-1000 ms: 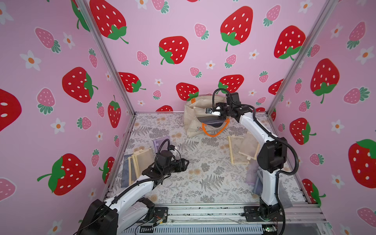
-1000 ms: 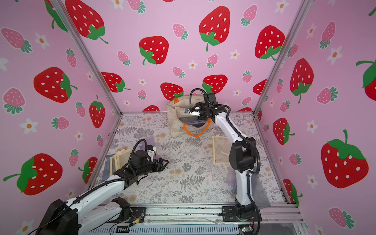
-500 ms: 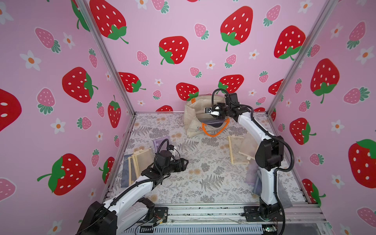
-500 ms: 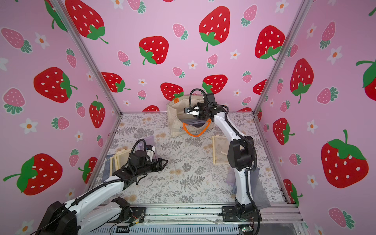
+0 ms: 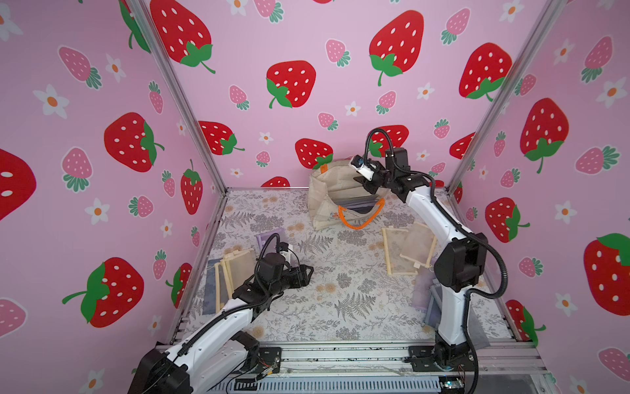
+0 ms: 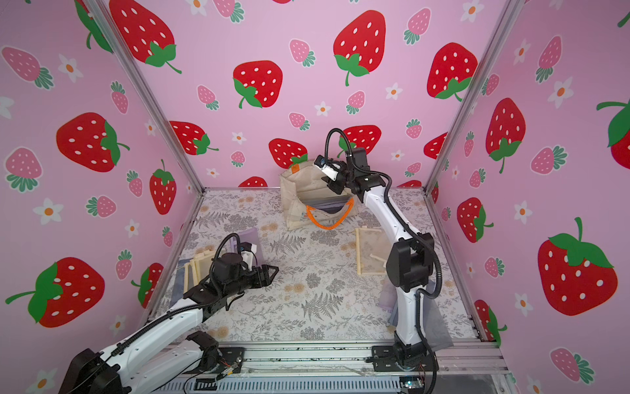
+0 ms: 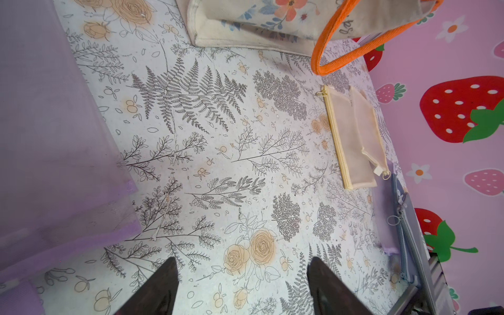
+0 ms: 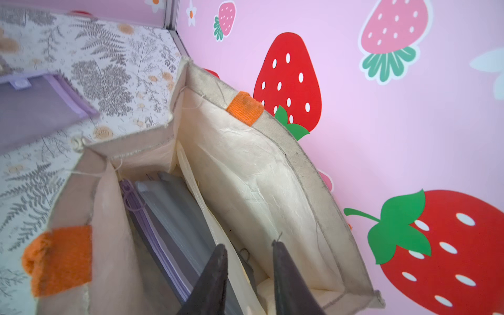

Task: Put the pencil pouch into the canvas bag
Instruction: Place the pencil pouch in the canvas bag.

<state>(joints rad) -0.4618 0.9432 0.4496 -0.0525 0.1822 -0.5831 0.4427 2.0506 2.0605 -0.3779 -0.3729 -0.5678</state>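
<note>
The canvas bag (image 5: 324,198) (image 6: 293,201) stands open at the back of the table, its orange handle (image 5: 358,223) hanging over the front. My right gripper (image 5: 365,184) (image 6: 332,186) hovers over the bag's mouth. In the right wrist view the right gripper (image 8: 249,261) is open, with nothing between its fingers. Below it, inside the canvas bag (image 8: 259,169), pencil pouches (image 8: 174,218) stand on edge: grey mesh, a purple zip, and a cream edge. My left gripper (image 5: 308,271) (image 7: 242,266) is open above the bare front-left table, far from the canvas bag (image 7: 245,30).
Cream mesh pouches (image 5: 405,249) (image 7: 357,141) lie right of centre. More cream pouches (image 5: 238,269) and a purple pouch (image 5: 269,238) (image 7: 54,136) lie at the left. Purple and grey pouches (image 5: 426,293) sit by the right arm's base. Pink walls close three sides.
My right gripper has opened over the bag and risen slightly; the pouch it held is no longer in its jaws. The left arm has barely moved.
</note>
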